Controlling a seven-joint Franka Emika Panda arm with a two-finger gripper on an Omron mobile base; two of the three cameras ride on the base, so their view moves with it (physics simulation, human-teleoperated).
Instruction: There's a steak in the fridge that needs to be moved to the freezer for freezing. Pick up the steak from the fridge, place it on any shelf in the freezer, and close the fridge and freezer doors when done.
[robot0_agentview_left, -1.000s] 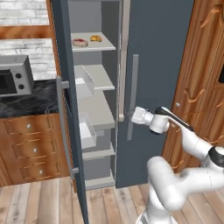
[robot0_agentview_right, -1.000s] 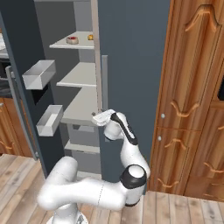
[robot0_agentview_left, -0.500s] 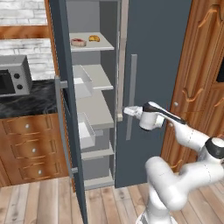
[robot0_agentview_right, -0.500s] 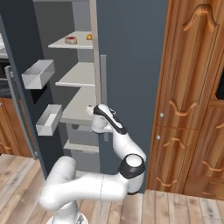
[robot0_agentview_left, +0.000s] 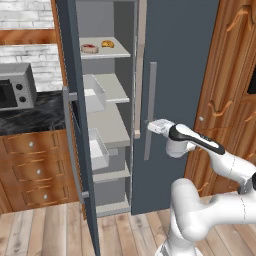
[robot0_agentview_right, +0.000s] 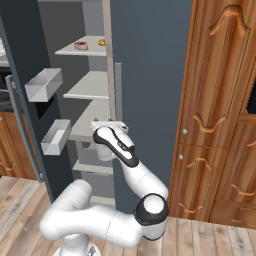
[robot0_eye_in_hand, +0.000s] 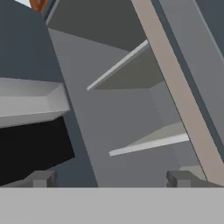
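**Left base view: tool wide open at the door edge, steak well above on the top shelf**

Left base view findings. The tool (robot0_agentview_left: 152, 125) stands at the free edge of the closed door (robot0_agentview_left: 172, 100), level with the lower part of that door's vertical bar handle (robot0_agentview_left: 148, 110). It holds nothing. In the hand view the two finger tips (robot0_eye_in_hand: 41, 178) sit far apart at the bottom, with open space between them, so the jaws are spread wide.

The steak (robot0_agentview_left: 90, 48) lies on the top shelf (robot0_agentview_left: 117, 51) of the open compartment, toward the shelf's left front edge. A small golden-brown pastry (robot0_agentview_left: 107, 44) lies just beside it, nearer the shelf's back. Steak and tool are well apart: the steak is higher than the tool and to its left in this view, with one lower shelf between the steak's level and the tool's.

Right base view findings. The same steak (robot0_agentview_right: 80, 46) shows on the top shelf, again well above the tool (robot0_agentview_right: 107, 124), which sits at the front edge of a middle shelf (robot0_agentview_right: 90, 127).

The other door (robot0_agentview_left: 75, 120) stands swung open at the left, carrying two translucent bins (robot0_agentview_right: 44, 84) on its inner face. A microwave (robot0_agentview_left: 15, 87) rests on the dark worktop (robot0_agentview_left: 30, 117) beyond that door.
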